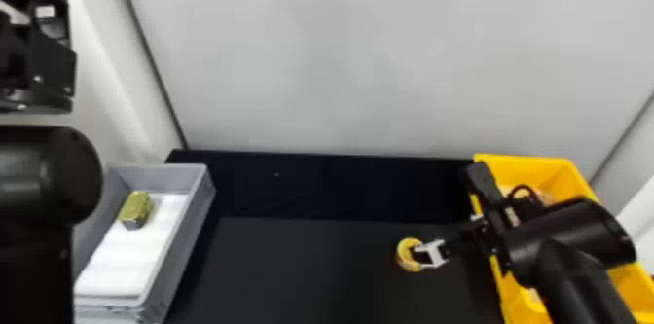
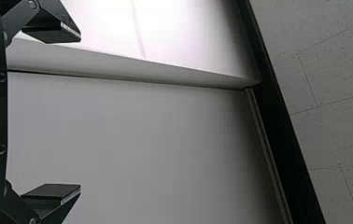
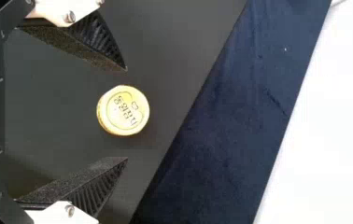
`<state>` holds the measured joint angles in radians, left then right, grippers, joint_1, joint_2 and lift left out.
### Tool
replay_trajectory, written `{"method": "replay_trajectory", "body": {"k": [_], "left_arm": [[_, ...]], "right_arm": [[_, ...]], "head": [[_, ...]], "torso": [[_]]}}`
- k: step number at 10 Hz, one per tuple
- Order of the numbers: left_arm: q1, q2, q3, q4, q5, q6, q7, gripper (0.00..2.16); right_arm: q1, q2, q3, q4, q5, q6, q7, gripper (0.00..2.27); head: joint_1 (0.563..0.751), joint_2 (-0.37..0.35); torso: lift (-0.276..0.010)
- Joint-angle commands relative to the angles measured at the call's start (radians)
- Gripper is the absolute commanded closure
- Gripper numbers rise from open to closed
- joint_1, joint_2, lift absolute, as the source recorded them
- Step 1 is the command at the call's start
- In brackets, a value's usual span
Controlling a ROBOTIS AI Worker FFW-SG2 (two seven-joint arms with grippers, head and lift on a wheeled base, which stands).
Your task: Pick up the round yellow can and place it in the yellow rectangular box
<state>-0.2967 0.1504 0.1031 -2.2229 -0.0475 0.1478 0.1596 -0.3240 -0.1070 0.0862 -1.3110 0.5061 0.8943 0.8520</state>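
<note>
The right tool (image 3: 127, 114) is spread wide, holding nothing; the round yellow can (image 3: 123, 110) sits on the tabletop (image 1: 292, 274) below its gap; centre, close evenly low on the rim, then lift clear of the yellow rectangular box's (image 1: 528, 161) wall.

Round yellow can (image 1: 404, 253) at right pincer (image 1: 418, 256); yellow box (image 1: 559, 177) right; 1 gold tin (image 1: 136, 205) in grey bin (image 1: 192, 216).

Head view high, right wrist view close — both overlook the tabletop (image 1: 301, 274).
</note>
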Motion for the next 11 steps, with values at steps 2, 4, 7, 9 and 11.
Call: {"method": "replay_trajectory", "body": {"k": [2,4,7,9,11], "left_arm": [[-0.006,-0.005,-0.006,0.011,0.0,-0.007,0.0,0.14],[-0.006,-0.005,-0.008,0.014,0.0,-0.011,0.0,0.14],[-0.007,-0.006,-0.011,0.02,0.0,-0.022,0.0,0.14],[-0.01,-0.005,-0.016,0.022,0.0,-0.022,-0.002,0.14],[-0.013,-0.006,-0.019,0.023,0.0,-0.025,-0.002,0.14]], "right_arm": [[-0.063,0.006,0.027,0.13,-0.04,-0.05,-0.037,0.11],[-0.086,0.007,0.029,0.18,-0.044,-0.067,-0.056,0.11],[-0.116,0.023,0.029,0.268,-0.058,-0.113,-0.088,0.11],[-0.122,0.04,0.029,0.308,-0.069,-0.136,-0.115,0.11],[-0.127,0.043,0.04,0.335,-0.072,-0.151,-0.122,0.11]], "head": [[0.663,0.054],[0.663,0.054],[0.663,0.054],[0.663,0.054],[0.663,0.054]], "torso": [[-0.002],[-0.002],[-0.002],[-0.002],[-0.002]]}}
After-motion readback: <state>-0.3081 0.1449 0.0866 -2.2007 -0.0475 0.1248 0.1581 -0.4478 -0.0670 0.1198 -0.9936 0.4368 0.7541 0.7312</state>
